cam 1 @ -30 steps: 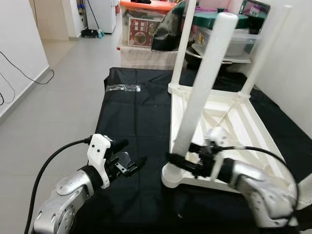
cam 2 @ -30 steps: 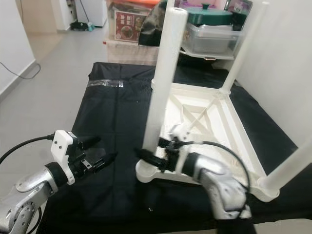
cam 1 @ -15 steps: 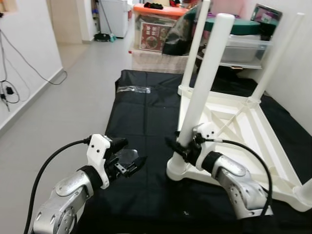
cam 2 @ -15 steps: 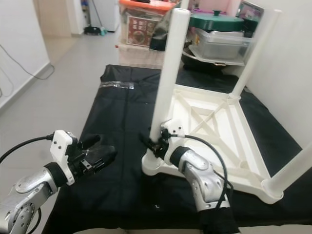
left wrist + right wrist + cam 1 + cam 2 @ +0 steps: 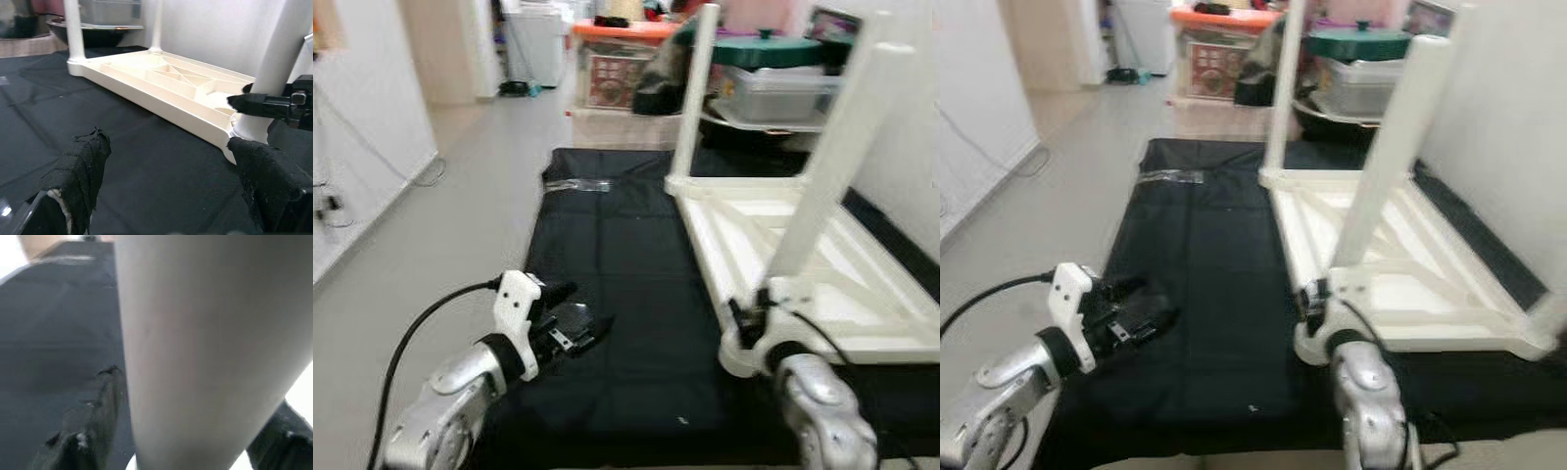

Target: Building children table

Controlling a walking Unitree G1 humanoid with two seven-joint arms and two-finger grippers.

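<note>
A white children's table (image 5: 803,230) lies upside down on a black cloth (image 5: 617,245) with its legs pointing up. My right gripper (image 5: 751,321) is at the foot of the near leg (image 5: 822,186). In the right wrist view that leg (image 5: 195,347) sits between the two fingers (image 5: 93,431), shut on it. Left of the table, my left gripper (image 5: 578,328) hovers low over the cloth, open and holding nothing. In the left wrist view its padded fingers (image 5: 80,171) stand wide apart, facing the table's near corner and the right gripper (image 5: 266,104).
A clear plastic bag (image 5: 576,185) lies at the cloth's far left corner. Storage boxes (image 5: 617,69) and a lidded plastic tub (image 5: 773,83) stand behind the table. A white wall is close on the right. Open grey floor (image 5: 431,215) runs along the left.
The whole picture has blurred, but the camera hardly moved; the table now sits further right. My right gripper stays at the leg's foot and the left gripper stays open.
</note>
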